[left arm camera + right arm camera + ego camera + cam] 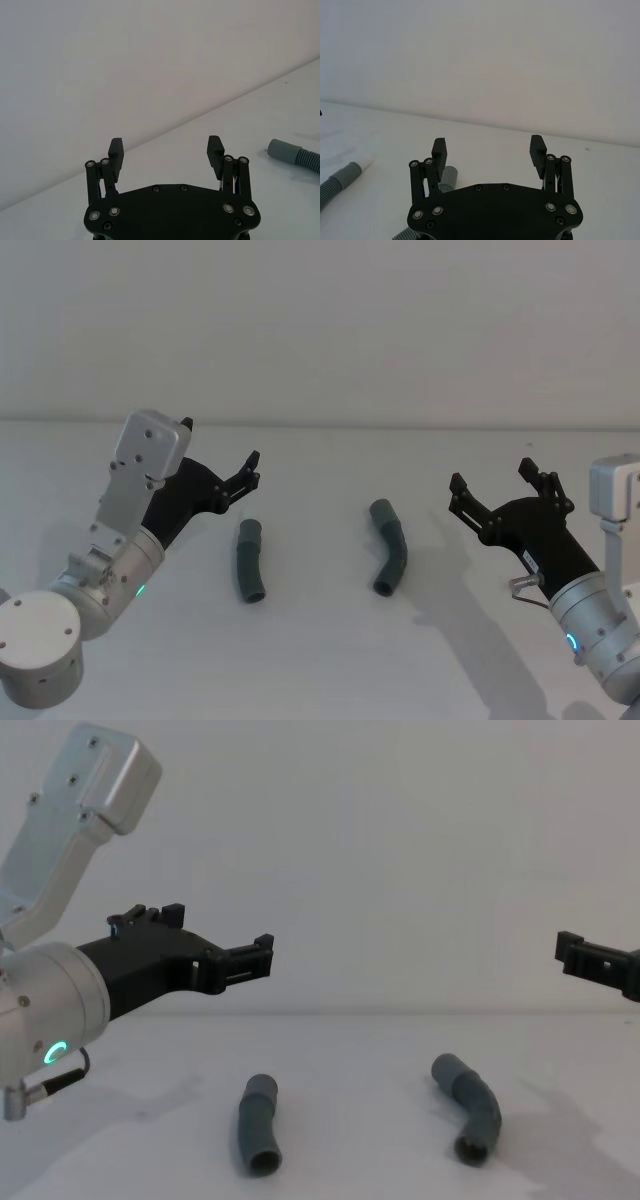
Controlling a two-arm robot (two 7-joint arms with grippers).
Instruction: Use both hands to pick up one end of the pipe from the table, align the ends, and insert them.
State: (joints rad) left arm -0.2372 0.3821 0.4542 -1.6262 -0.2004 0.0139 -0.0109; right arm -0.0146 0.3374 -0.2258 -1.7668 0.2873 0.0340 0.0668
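Near mid-frame in the head view, two pieces of the pipe lie flat on the table (320, 670), well apart: the left piece (249, 562) left of centre, the right piece (390, 545) right of centre. The left hand (218, 445) hovers toward the upper left of its piece, fingers spread and empty. The right hand (492, 475) hangs at the right edge, likewise spread and empty. Each hand should probably come down across its own piece's ribbed body, just behind the cuff, leaving the cuffs free for alignment. Gripping near the bend risks the hose flexing off-axis.
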